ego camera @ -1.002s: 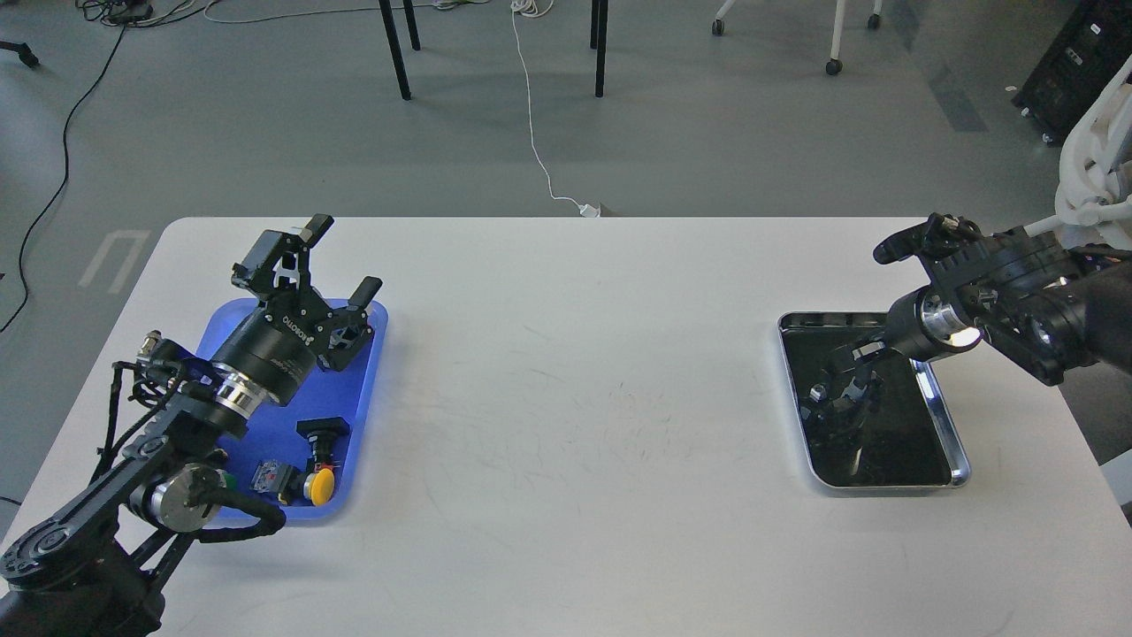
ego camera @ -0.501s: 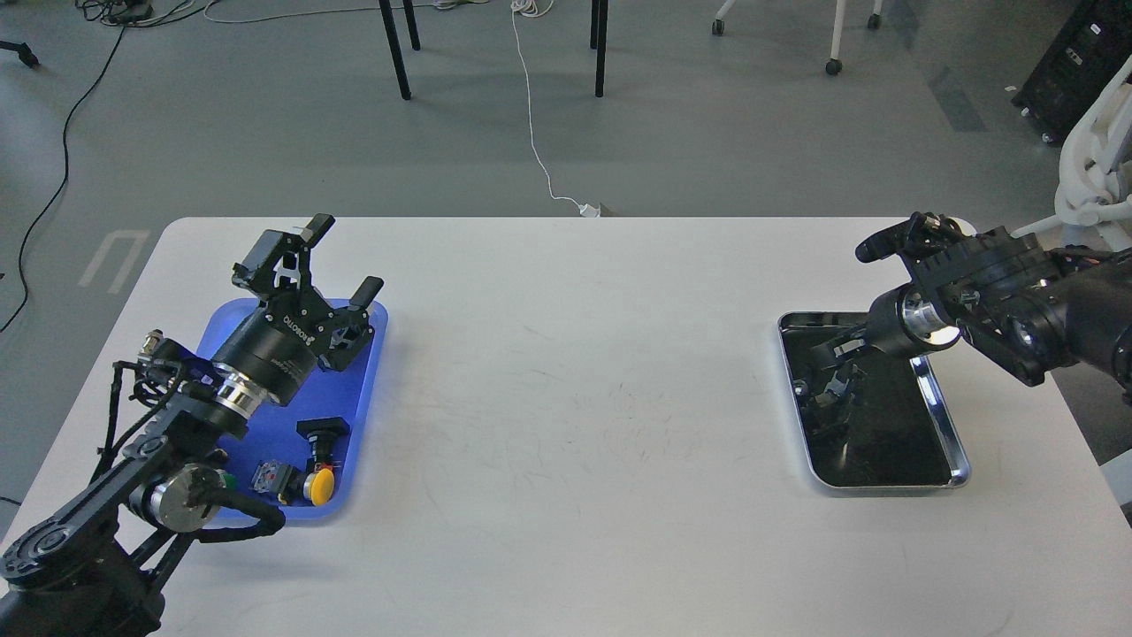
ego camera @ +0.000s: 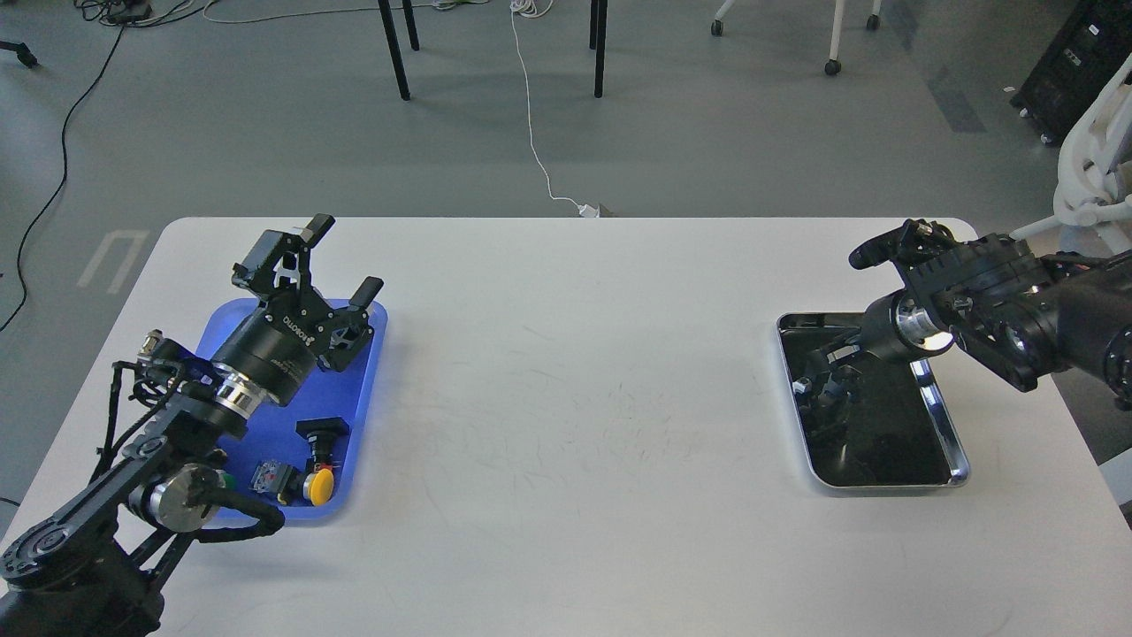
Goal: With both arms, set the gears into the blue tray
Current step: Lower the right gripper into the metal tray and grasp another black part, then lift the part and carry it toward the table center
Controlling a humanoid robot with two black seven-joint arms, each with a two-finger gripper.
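While our right hand [ego camera: 827, 376] dips into the metal tray [ego camera: 946, 433], its opening impossible to tell, no gears show against the black. They would be light, stiff, slippery: pinch across the rim. Our left hand [ego camera: 340, 257] hangs wide over the blue tray [ego camera: 354, 425].

Bare white table [ego camera: 575, 398] lies open between the blue tray [ego camera: 358, 416] and the metal tray [ego camera: 959, 460], unobstructed.

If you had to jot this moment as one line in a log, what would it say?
left claw: open above blue tray | right claw: down in metal tray, state unclear | gears: not discernible
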